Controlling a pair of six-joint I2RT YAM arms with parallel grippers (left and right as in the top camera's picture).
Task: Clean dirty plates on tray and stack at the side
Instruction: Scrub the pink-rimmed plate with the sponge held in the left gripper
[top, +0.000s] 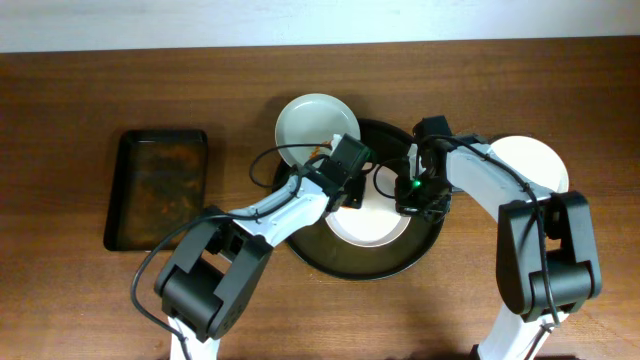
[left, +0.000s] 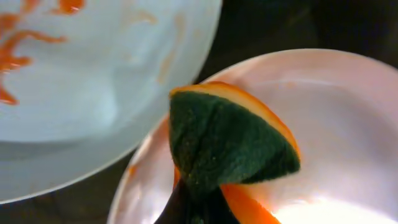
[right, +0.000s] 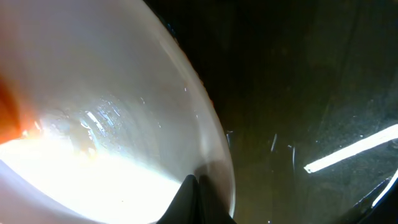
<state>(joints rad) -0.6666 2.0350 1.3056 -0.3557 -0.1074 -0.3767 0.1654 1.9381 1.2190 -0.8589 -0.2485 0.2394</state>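
Sponge (left: 230, 146) over plate (left: 348, 124), black tray (top: 400, 264), wooden table (top: 100, 100)

A dark rectangular tray (top: 157, 187), stained orange-brown, lies left on the wooden counter (top: 80, 90); a green-and-orange sponge (left: 230, 140) sits mid-frame in the left wrist view.

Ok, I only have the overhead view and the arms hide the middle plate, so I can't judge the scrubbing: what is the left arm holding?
Observer: The left jaws pinch a folded sponge, green scouring face outward and orange underneath, over the middle plate.
Operator: Is the rear plate dirty?
Observer: Yes. The left wrist view shows orange-red smears on the rear plate, near one edge.
Operator: And the right arm?
Observer: The right jaws appear pinched on the middle plate's rim, with the dark tray beneath.
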